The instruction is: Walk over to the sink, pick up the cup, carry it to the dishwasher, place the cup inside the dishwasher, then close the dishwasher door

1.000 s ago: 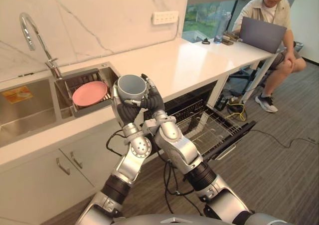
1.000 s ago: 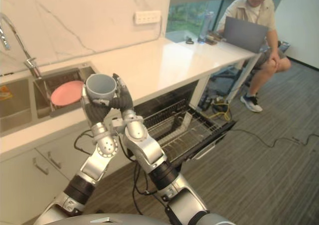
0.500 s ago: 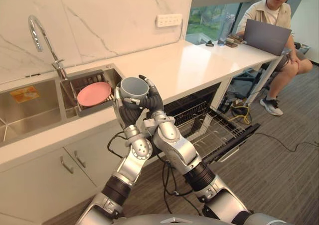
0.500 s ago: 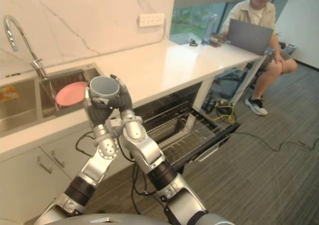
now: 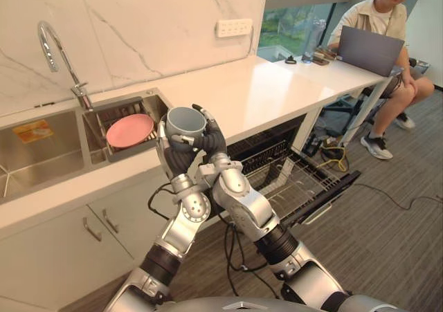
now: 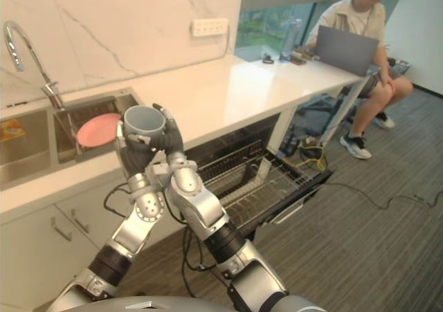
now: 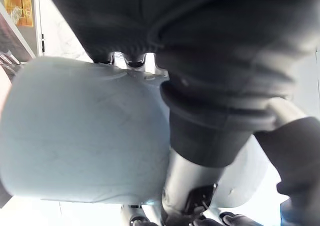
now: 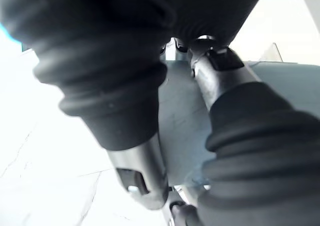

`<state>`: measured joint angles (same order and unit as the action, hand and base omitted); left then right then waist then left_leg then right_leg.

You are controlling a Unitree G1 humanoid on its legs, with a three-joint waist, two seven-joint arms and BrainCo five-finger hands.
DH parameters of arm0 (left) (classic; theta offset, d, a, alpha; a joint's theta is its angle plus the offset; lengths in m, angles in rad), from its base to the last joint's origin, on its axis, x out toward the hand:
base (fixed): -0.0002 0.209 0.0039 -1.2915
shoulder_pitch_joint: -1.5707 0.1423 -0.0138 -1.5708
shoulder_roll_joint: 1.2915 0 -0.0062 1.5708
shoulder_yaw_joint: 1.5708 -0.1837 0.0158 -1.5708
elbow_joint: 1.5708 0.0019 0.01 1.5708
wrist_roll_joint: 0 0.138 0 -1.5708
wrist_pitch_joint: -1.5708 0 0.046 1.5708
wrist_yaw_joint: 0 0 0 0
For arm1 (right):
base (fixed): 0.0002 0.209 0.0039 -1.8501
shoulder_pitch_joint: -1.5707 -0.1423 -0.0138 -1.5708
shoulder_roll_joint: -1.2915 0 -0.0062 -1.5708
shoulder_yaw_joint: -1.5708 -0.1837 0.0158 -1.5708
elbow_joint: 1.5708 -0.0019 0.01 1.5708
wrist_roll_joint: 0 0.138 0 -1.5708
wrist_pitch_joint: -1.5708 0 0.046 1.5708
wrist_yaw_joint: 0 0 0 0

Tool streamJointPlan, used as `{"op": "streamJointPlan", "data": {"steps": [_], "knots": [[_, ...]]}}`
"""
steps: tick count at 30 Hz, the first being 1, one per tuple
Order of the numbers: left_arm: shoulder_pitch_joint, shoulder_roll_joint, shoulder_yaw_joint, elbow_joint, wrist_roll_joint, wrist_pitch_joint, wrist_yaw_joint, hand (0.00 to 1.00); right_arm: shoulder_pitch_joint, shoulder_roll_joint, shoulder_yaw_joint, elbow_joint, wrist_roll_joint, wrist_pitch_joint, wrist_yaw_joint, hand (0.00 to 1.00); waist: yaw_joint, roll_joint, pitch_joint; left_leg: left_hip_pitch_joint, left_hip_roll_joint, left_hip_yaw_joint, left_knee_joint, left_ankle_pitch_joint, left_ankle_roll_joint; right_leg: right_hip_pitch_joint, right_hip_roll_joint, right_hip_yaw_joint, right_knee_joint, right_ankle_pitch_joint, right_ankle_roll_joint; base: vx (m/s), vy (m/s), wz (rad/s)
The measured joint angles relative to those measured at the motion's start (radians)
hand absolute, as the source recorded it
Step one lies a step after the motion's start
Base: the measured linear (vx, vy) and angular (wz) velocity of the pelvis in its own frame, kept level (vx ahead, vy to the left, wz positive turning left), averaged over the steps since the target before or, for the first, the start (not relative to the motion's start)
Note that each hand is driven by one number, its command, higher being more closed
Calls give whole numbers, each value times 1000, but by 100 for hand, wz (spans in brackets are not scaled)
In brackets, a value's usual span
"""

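Observation:
A pale grey-blue cup (image 5: 183, 120) is held upright in front of me, above the counter's front edge. My left hand (image 5: 173, 154) and my right hand (image 5: 211, 142) are both curled round it from opposite sides. In the left wrist view the cup (image 7: 85, 131) is pressed against the hand's dark cover. The right wrist view shows the cup (image 8: 182, 121) between dark fingers. The dishwasher (image 5: 291, 177) stands open low on the right, its door down and its wire rack pulled out.
A steel sink (image 5: 41, 153) with a tall tap (image 5: 55, 52) lies at the left; a pink plate (image 5: 130, 130) rests in its drainer. The white counter (image 5: 263, 84) runs to the right. A person with a laptop (image 5: 370, 46) sits at its far end.
The cup and both hands keep the same hold. The view has barely shifted since half a second ago, after swinging slightly left before that. The seated person has moved a foot.

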<state>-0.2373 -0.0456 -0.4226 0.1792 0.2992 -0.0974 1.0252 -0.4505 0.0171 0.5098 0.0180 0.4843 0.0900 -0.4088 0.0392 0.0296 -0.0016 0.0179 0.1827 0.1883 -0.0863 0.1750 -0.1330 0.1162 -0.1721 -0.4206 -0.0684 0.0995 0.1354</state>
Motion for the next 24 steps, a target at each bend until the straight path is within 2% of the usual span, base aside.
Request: {"op": "streamJointPlan", "data": {"steps": [1, 2, 5, 7, 8, 13, 15, 16, 18, 22, 24], "knots": [[0, 0, 0, 0, 0, 0, 0, 100, 0, 0, 0, 0, 0, 0, 0, 100, 0, 0, 0, 0, 0, 0, 0, 0, 0, 0, 0, 0, 0, 0, 0, 0, 0, 0], [6, 2, 0, 0, 3, -7, 0, 0, 0, 0, 0, 2, 40, -1, -12, 100, 0, 0, 0, 0, 0, 0, 0, 0, 0, 0, 0, 0, 0, 0, 0, 0, 0, 0], [21, 13, -1, -1, 34, -61, -2, 0, 0, 0, -4, 14, 151, -34, -15, 100, 0, 0, 0, 0, 0, 0, 0, 0, 0, 0, 0, 0, 0, 0, 0, 0, 0, 0], [24, 16, -7, -5, 39, -105, -10, 0, 0, 0, -7, 39, 238, -89, -16, 100, 1, 0, 0, 0, 0, 1, 0, 0, 0, 0, 0, 0, 0, 0, 0, 0, 0, 0], [24, 17, -10, -7, 39, -111, -14, 0, 1, 0, -8, 41, 254, -96, -17, 100, 1, 0, 0, 0, 0, 1, 0, 0, 0, 0, 0, 0, 0, 0, 0, 0, 0, 0], [25, 32, -27, -11, 79, -162, -91, 0, 8, 0, -18, 41, 336, -225, -60, 100, 1, 2, 1, 0, 0, 3, 0, -1, -1, 0, 0, 0, -1, 0, 0, 0, 0, 0], [25, 37, -43, -11, 82, -172, -99, 0, 9, 1, -27, 41, 355, -254, -65, 100, 1, 3, 2, 0, 0, 4, 0, -2, -1, 0, 0, 1, -2, 0, 0, 0, 0, 0], [26, 40, -51, -11, 94, -183, -113, 0, 16, 2, -36, 38, 379, -282, -75, 100, 2, 4, 2, 0, 0, 4, 0, -2, -1, 0, 0, 1, -2, 0, 0, 0, 0, 0], [29, 49, -48, -55, 95, -185, -158, 0, 19, 16, -51, 30, 418, -320, -94, 100, 0, 8, 5, -1, 0, 5, 0, -2, -1, 1, 1, 1, -3, 0, 0, 0, 0, 0], [30, 123, 9, -347, 12, -142, -406, 0, 25, 76, -72, -107, 430, -411, -150, 100, 1, 25, 5, 1, 0, 5, 0, -6, -1, 6, 1, -2, -3, 1, 0, 15, -2, 1], [21, 148, 45, -415, -67, -113, -478, 0, 27, 103, -86, -128, 418, -453, -189, 100, 1, 31, 0, 1, 0, 7, 0, -7, 1, 6, 0, -2, -2, 0, 0, 17, -2, 0]]}}
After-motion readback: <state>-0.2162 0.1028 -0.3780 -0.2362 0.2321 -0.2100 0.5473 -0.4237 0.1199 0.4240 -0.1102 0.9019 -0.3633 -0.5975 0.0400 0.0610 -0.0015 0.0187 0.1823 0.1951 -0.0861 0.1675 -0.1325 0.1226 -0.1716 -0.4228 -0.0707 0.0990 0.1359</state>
